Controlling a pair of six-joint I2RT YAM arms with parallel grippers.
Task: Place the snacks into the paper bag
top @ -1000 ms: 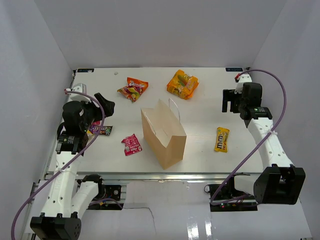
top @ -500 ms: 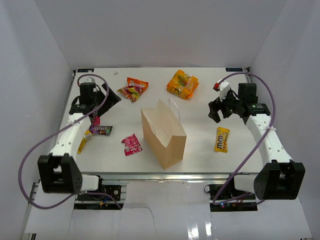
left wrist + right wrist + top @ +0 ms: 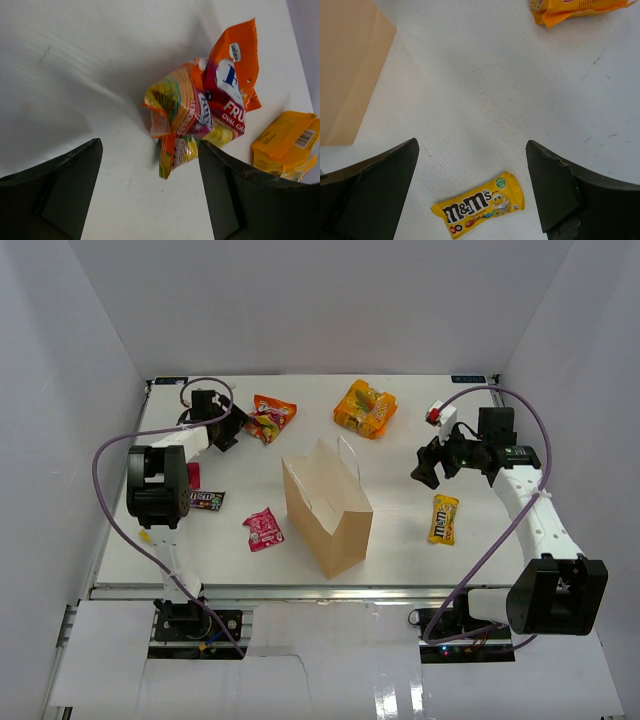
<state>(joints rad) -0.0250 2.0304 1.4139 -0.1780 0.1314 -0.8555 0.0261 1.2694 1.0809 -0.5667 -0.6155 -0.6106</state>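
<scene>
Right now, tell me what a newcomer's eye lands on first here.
The tan paper bag stands upright in the middle of the scene. At the far left, the left gripper hangs open facing the candy bag. On the right, the right gripper is open near the M&M's pack.

Matt paper bag (image 3: pixel 335 515), glossy candy bag (image 3: pixel 200 112)
</scene>
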